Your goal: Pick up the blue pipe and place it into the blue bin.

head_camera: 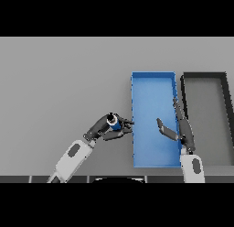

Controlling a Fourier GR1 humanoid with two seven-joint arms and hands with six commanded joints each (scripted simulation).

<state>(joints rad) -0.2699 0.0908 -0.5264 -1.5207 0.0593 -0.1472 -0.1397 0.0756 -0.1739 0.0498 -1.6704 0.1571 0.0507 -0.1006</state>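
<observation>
- I have the blue pipe (pixel 114 123) clasped in my left hand (pixel 106 127), just left of centre frame, a clear gap between it and the blue bin (pixel 152 79) wall.
- The bin lies directly right of it; the pipe's long axis I can't judge.
- My right hand (pixel 176 130) hovers over the bin, fingers straight.
- Count: one pipe, one blue bin, one dark grey bin (pixel 204 76) at far right.

No readable text, labels, brands or numbers anywhere: nothing on the table (pixel 55 75), either bin, the pipe, or the arms.
</observation>
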